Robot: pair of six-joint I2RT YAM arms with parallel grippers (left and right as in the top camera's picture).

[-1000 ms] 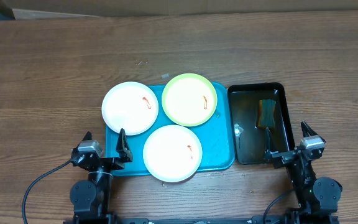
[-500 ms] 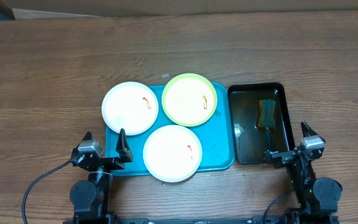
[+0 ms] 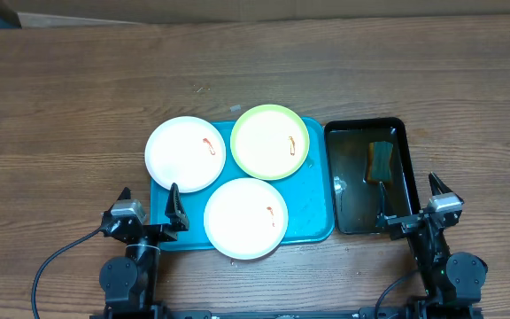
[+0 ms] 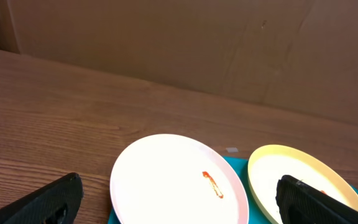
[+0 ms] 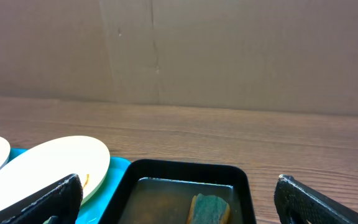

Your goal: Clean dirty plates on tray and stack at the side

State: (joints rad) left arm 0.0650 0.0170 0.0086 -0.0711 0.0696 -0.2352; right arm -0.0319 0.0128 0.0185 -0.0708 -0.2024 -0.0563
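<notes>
Brown wood-grain table (image 3: 78, 97), black rectangular tub (image 3: 365, 122) standing on it right of centre, shallow brownish liquid inside, green-and-yellow sponge (image 3: 380, 160) lying in the tub's far half, plain cardboard wall (image 4: 197, 43) behind the table's far edge

Left claw (image 4: 179, 185) spread wide. White plate (image 4: 166, 165) with red smear (image 4: 212, 184) beside yellow-green plate (image 4: 291, 168); tray (image 4: 237, 164) shows between them.
</notes>
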